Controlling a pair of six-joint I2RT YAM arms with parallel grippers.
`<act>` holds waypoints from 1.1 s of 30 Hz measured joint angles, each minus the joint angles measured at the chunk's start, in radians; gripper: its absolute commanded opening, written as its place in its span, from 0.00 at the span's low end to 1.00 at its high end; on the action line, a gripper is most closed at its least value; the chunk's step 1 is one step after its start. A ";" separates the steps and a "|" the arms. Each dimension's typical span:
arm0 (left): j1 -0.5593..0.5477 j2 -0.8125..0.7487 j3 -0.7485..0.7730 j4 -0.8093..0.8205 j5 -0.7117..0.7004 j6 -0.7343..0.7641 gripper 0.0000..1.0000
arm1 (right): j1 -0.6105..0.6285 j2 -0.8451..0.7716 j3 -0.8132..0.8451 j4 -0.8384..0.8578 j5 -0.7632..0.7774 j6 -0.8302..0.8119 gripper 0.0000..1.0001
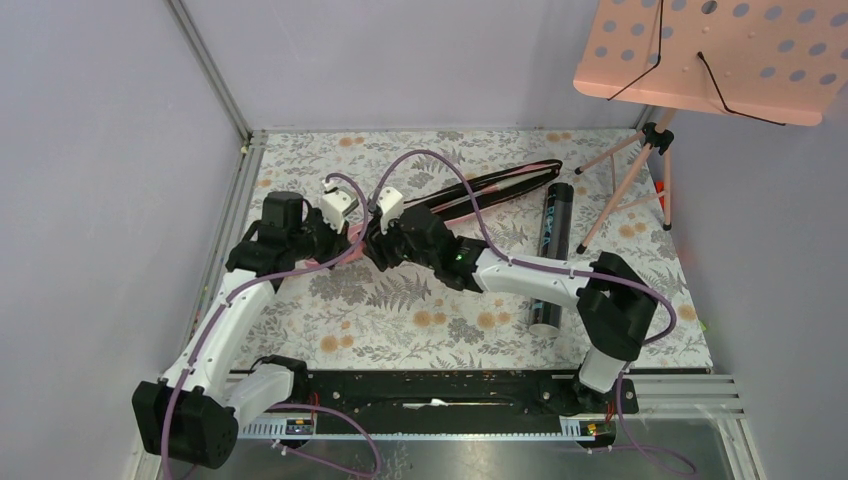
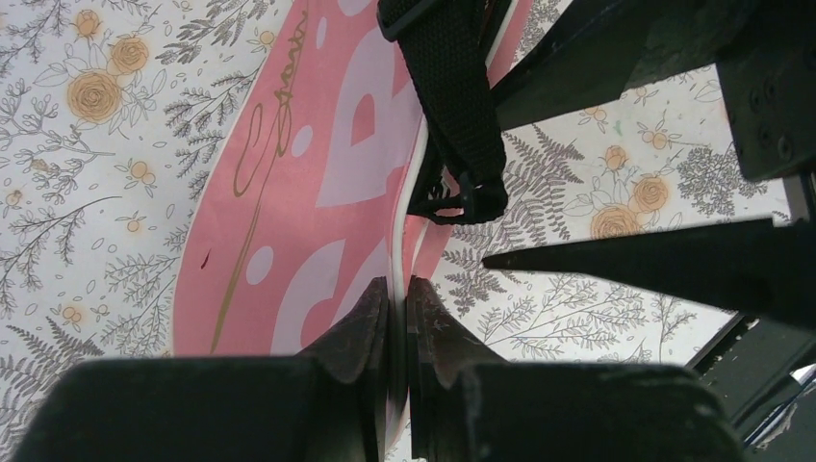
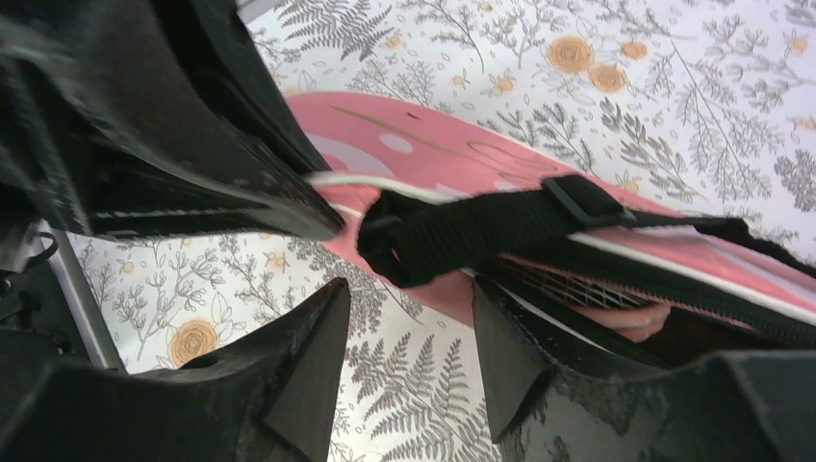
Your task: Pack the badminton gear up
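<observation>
Finding: packing is part done, by my reading. The cover (image 1: 500, 185) lies on the table (image 1: 400, 320) with both arms working at its near-left end, and its zip stands open along the edge facing the right wrist camera. Through that opening you can see strung mesh and a pink rim, which I take to be a racket (image 3: 587, 294) already inside. Whether the second one is in with it cannot be told. No shuttlecocks show in any view.

The tube (image 1: 552, 240) lies just in front of the cover's far-right end and apart from it, untouched. Whether it is filled or capped cannot be told.

Left to do, as I judge it: confirm both rackets are in, close the zip, and deal with the tube and shuttlecocks.

Orientation: the cover's long axis runs diagonally, with the broad head end near-left at the grippers and the narrow end pointing far-right, toward the legs of the music stand (image 1: 720, 50). The tube's long axis runs near to far, roughly square to your edge of the table.

Hands: your left gripper (image 2: 399, 298) is closed tight on the cover's white-piped rim at the head end. Your right gripper (image 3: 409, 318) stands parted and holds nothing. The looped end of the strap (image 3: 462, 231) sits just beyond its fingertips, unclamped.
</observation>
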 measured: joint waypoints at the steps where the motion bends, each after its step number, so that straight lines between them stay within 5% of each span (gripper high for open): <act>1: 0.000 0.003 0.002 0.000 0.003 -0.006 0.00 | 0.007 0.006 0.011 0.000 0.009 -0.006 0.57; 11: 0.000 0.013 0.018 0.000 0.019 -0.035 0.00 | 0.021 0.049 0.082 0.002 0.119 -0.021 0.56; 25: 0.006 0.017 0.027 0.024 -0.014 -0.023 0.00 | 0.046 0.102 0.156 -0.021 0.215 -0.024 0.02; 33: 0.005 0.014 0.027 0.053 -0.020 -0.017 0.00 | 0.056 0.101 0.178 -0.055 0.293 -0.038 0.00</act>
